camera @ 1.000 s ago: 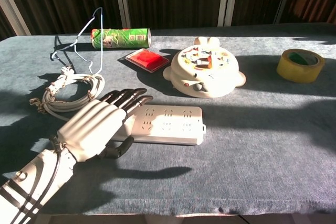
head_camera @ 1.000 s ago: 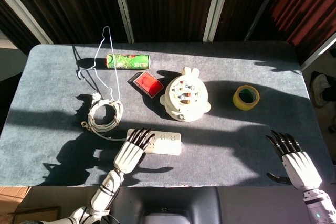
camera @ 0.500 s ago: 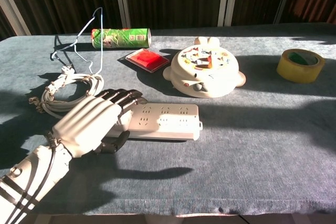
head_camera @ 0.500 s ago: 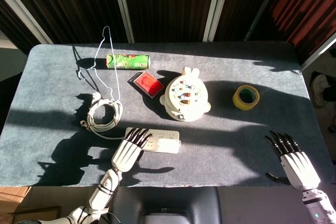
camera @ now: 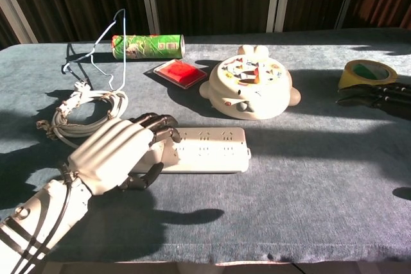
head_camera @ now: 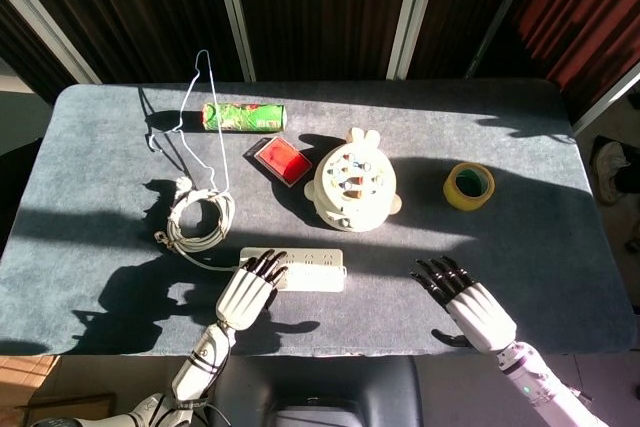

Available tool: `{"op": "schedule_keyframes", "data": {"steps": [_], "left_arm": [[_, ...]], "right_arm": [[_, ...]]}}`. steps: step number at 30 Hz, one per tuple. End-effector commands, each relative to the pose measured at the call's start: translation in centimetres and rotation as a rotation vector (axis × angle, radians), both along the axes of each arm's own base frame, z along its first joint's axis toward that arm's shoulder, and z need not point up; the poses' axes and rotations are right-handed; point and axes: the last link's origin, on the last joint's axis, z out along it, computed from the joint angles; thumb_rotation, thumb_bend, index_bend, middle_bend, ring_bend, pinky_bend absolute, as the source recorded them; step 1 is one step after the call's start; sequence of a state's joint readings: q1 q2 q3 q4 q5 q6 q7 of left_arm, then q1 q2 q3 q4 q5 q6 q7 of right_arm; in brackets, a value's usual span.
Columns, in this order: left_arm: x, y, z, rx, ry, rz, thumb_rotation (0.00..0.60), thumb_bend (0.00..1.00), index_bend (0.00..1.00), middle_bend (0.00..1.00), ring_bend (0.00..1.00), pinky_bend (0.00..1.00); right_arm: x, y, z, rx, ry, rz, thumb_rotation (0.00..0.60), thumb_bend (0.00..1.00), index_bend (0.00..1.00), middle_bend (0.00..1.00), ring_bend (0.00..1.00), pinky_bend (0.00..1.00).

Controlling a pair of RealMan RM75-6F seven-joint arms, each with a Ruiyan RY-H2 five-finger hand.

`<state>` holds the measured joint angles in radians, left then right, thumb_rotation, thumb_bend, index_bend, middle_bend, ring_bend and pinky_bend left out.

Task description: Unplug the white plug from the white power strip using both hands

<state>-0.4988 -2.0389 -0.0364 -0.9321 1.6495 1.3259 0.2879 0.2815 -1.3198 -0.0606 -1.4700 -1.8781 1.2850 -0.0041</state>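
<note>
The white power strip (head_camera: 305, 270) (camera: 205, 150) lies flat near the table's front edge. My left hand (head_camera: 248, 292) (camera: 112, 155) grips its left end, fingers curled over the top and thumb against the near side. That end and any plug in it are hidden under the fingers; the sockets that show hold nothing. The strip's white cable coil (head_camera: 196, 219) (camera: 87, 115) lies to the left, with a white plug (head_camera: 182, 185) (camera: 80, 86) at its far end. My right hand (head_camera: 468, 299) (camera: 379, 94) hovers open, fingers spread, well right of the strip.
A cream round toy (head_camera: 355, 182) sits just behind the strip. A red box (head_camera: 283, 160), a green can (head_camera: 243, 116) and a wire hanger (head_camera: 200, 112) lie further back left. A yellow tape roll (head_camera: 468, 185) stands at the right.
My right hand has swung left and inward from the table's right front corner. My left hand's fingers have curled down on the strip's end, and the strip has barely moved.
</note>
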Motion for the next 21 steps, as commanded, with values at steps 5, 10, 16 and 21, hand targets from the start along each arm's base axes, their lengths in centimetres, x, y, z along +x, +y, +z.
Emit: {"op": "schedule_keyframes", "data": {"steps": [5,10,16,21], "left_arm": [[0.2,0.0,0.3,0.012,-0.001,-0.013,0.600,0.61,0.39,0.43,0.40,0.45],[0.0,0.1,0.4,0.010,-0.001,-0.004,0.600,0.61,0.39,0.43,0.40,0.45],[0.1,0.0,0.5,0.007,-0.009,-0.008,0.600,0.60,0.39,0.43,0.40,0.45],[0.2,0.0,0.6,0.009,-0.012,-0.014,0.600,0.60,0.39,0.42,0.40,0.45]], "right_arm": [[5.0,-2.4,-8.2,0.131,0.063,0.145,0.600,0.33,0.06,0.10,0.00,0.02],[7.3,-3.3,-11.3,0.141,0.072,0.165,0.600,0.33,0.05,0.10,0.00,0.02],[9.3,-4.2,-13.7,0.153,0.064,0.143,0.600,0.43,0.02,0.10,0.00,0.02],[10.0,-4.4,-14.3,0.163,0.074,0.139,0.600,0.68,0.05,0.10,0.00,0.02]]}}
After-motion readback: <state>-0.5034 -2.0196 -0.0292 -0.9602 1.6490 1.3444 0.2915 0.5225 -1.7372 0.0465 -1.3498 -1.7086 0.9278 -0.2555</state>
